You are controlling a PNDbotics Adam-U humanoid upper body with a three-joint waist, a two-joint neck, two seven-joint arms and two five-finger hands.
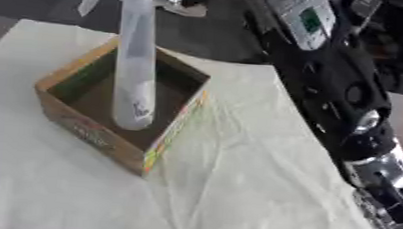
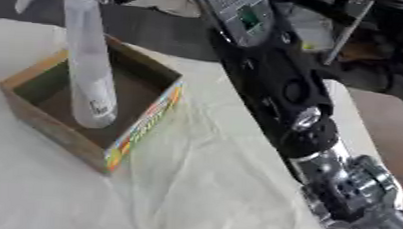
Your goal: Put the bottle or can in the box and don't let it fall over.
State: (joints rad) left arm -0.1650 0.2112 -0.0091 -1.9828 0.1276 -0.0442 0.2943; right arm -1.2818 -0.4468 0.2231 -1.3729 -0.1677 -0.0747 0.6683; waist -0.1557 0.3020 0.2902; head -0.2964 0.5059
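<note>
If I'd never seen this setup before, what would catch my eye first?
Probably the tall pale bottle held upright above the open cardboard box at the left of the cloth-covered table. Next, the robot's big black and silver right arm, which sweeps down the right side.

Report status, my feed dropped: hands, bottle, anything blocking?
Hands: fingers not visible; right arm alongside. Bottle in the air over box, top held at frame edge. Nothing blocking.
</note>
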